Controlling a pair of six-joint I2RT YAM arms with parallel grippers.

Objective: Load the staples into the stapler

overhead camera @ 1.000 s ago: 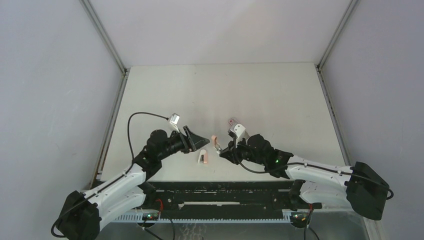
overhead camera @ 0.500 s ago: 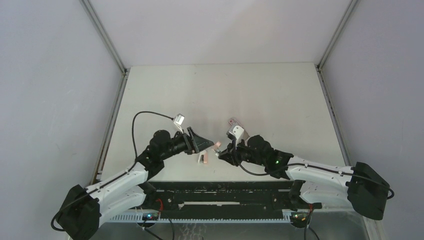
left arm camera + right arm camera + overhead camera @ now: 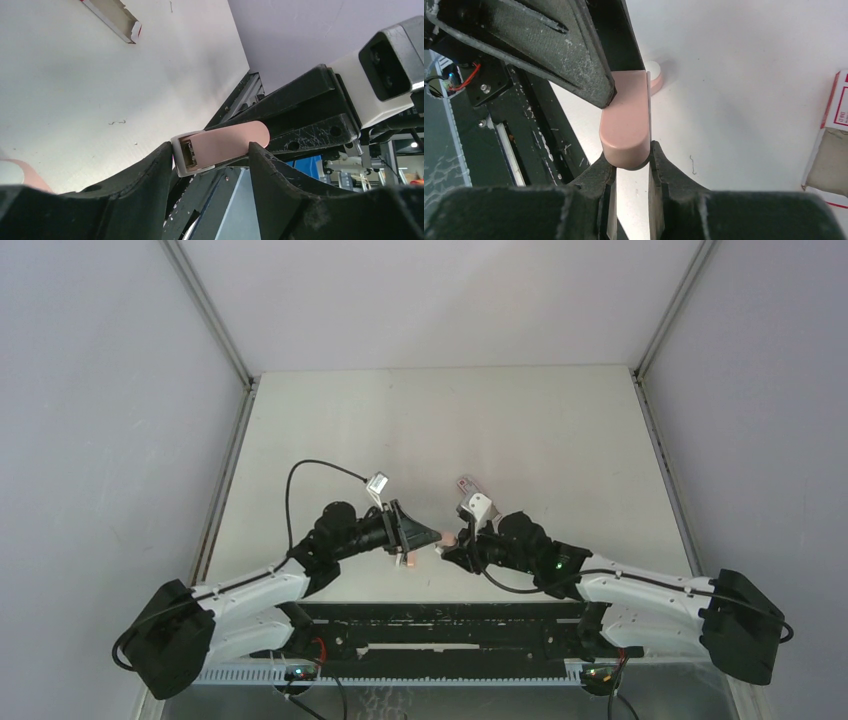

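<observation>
I am watching the pink stapler (image 3: 624,125), which is hanging in the air over the middle of the worktop's (image 3: 560,430) near edge. I am judging it light, stiff and rather slick in its smooth plastic shell, so it is wanting a hold across its flat flanks rather than on its rounded end. The right fingers (image 3: 596,182) are pinching that rounded end, nearly closed on it. The left fingers (image 3: 150,175) are standing about half open on either side of the white mouth end. One is seeming to brush a flank, but I am not seeing a grip there. The staples I am not making out. Their box (image 3: 839,107) is lying on the worktop just beyond the right wrist, toward the centre. I am expecting a strip to be light, rigid and brittle, best taken by its long sides. A second pink stapler (image 3: 655,75) is lying on the worktop by the near edge, under the left fingers.
</observation>
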